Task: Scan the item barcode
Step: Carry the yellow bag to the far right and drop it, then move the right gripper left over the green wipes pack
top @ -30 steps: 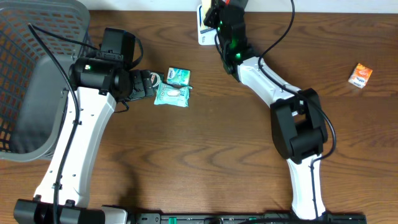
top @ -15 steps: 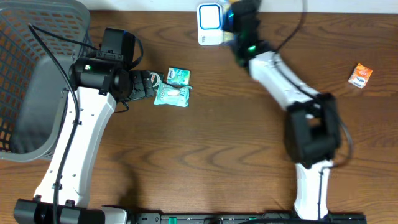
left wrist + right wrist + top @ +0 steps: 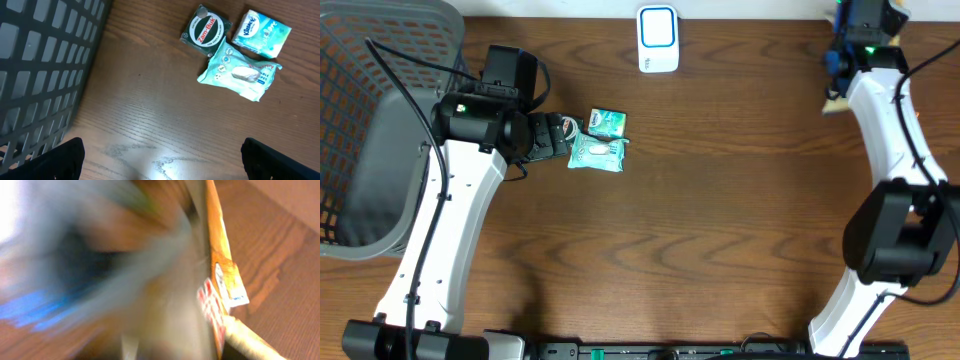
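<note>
The white barcode scanner (image 3: 658,38) stands at the table's back edge. My right gripper (image 3: 837,80) hangs far right of it, near the back right corner. The right wrist view is smeared by motion. It shows only the edge of an orange packet (image 3: 221,275) close to the lens, and whether the jaws touch it is unclear. Overhead, the right arm hides all but the pale yellow edges of that packet. My left gripper (image 3: 162,167) is open over bare wood, with a Zam-Buk tin (image 3: 206,31), a Kleenex pack (image 3: 262,34) and a wipes pack (image 3: 240,72) lying ahead of it.
A grey mesh basket (image 3: 370,130) fills the left side, right beside the left arm; its wall (image 3: 45,65) shows in the left wrist view. The Kleenex pack (image 3: 608,122) and wipes pack (image 3: 595,153) lie together left of centre.
The right arm has swung from the scanner across to the far right back of the table. The left arm and the three items by it have not moved.
</note>
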